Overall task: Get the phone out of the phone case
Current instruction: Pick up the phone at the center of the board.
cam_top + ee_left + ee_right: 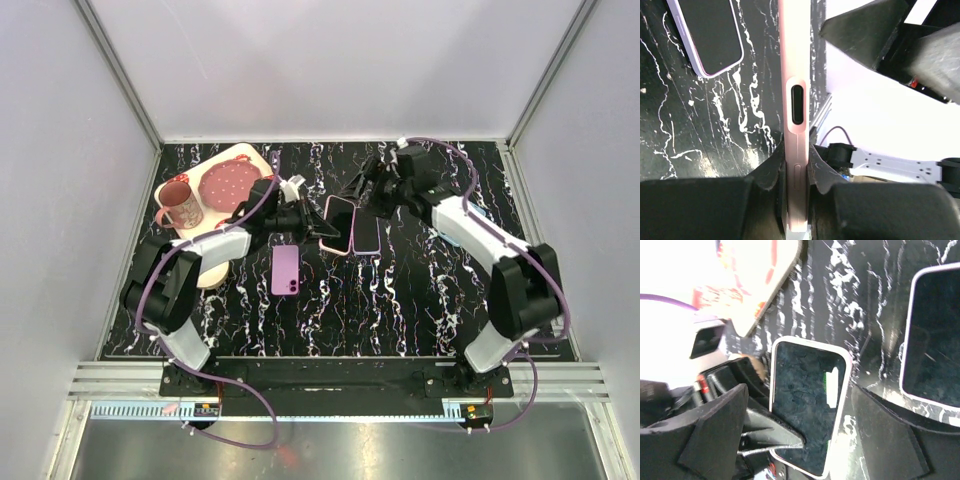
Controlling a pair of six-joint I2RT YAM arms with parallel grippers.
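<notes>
Centre of the top view: the left gripper [306, 217] clenches the pink phone case [794, 60] by its front and back faces. The phone [807, 400] sits inside it, apparently raised at a tilt over the dark marbled surface [420, 300]. In the left wrist view we see the case's long axis running straight up the frame, away from that gripper. The right gripper [367, 194], released and spread wide, hovers just above and right of the case; we judge it the free arm nearest to work the phone loose. A second phone [366, 232] lies just beside on the right, and a purple phone [285, 270] lies lower left. Open room lies lower right.
</notes>
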